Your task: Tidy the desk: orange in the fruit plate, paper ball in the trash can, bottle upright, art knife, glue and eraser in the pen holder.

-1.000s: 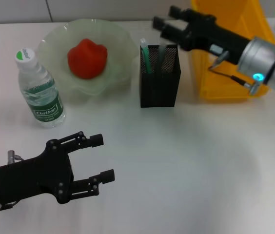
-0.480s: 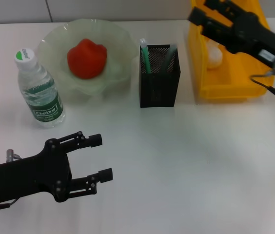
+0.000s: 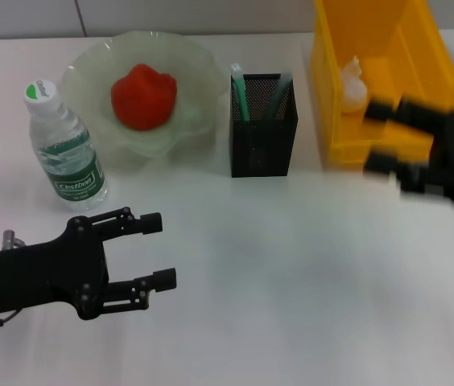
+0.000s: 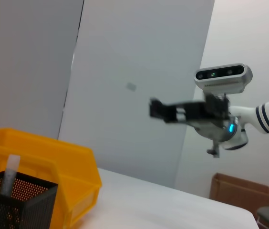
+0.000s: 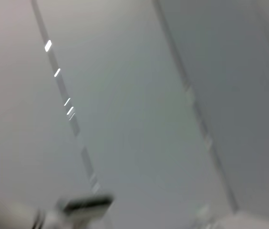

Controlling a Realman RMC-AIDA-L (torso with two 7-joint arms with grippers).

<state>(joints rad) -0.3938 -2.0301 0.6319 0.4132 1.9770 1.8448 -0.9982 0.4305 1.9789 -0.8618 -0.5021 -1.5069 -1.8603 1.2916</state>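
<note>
1. Upright, the bottle (image 3: 64, 145) stands left of the plate (image 3: 90, 80) holding the orange (image 3: 144, 96); the holder (image 3: 263, 125) carries two sticks; the paper ball (image 3: 353, 84) lies in the yellow bin (image 3: 388, 48).
2. Only the head view shows the left gripper (image 3: 156, 251), fingers apart, above the near table (image 3: 291, 281).
3. Blurred, the right gripper (image 3: 384, 137) sits by the bin, fingers spread; its wrist view shows mostly wall.

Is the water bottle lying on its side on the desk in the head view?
No, the water bottle stands upright, green cap on top, beside the fruit plate.
</note>
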